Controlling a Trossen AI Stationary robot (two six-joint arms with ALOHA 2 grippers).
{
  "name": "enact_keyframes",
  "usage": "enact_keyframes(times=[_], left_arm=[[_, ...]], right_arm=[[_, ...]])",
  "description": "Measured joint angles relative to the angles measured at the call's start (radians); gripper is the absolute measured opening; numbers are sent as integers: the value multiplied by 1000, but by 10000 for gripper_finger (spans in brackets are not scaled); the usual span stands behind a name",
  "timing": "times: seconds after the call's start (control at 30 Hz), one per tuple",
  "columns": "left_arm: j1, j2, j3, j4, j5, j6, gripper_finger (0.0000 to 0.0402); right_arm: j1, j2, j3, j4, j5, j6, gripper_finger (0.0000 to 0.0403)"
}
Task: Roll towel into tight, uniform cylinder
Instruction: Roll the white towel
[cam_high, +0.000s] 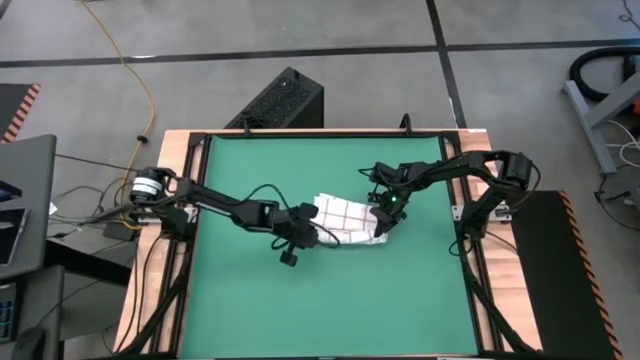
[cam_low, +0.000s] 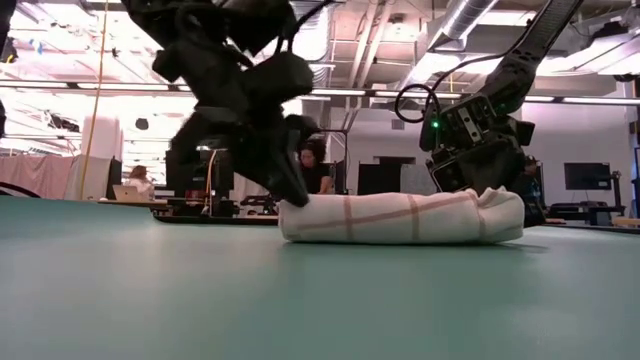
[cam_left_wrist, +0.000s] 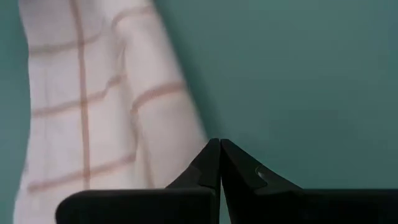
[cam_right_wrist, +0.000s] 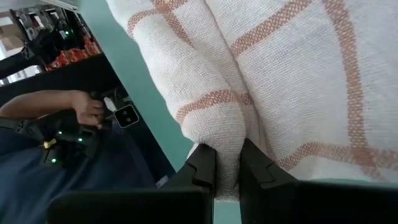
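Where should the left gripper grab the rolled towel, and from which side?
Probably the towel's free left end, coming from above. The roll lies flat on the green mat; the right gripper already pinches the other end, and the left gripper is shut beside it.

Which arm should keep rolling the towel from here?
Right, I'd judge: the right gripper has its fingers pinching a fold of the white, red-gridded cloth towel, while the left gripper is closed and empty beside the roll's other end.

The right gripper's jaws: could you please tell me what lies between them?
A pinched fold of the towel sits between the right gripper's jaws, shown in the right wrist view.
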Motion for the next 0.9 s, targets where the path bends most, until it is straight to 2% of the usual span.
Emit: enact_keyframes(times=[0.23,0.33,0.63,0.9], left_arm=[[-58,7,2,4,-25,111,0],[-69,39,0,-2,-105,145,0],[-3,70,16,-4,-221,100,0],[53,34,52,5,-183,104,0]], right_arm=[[0,0,0,23,1,0,44],[0,0,1,31,2,0,44],[5,0,1,48,8,-10,44],[10,0,1,48,21,-27,44]])
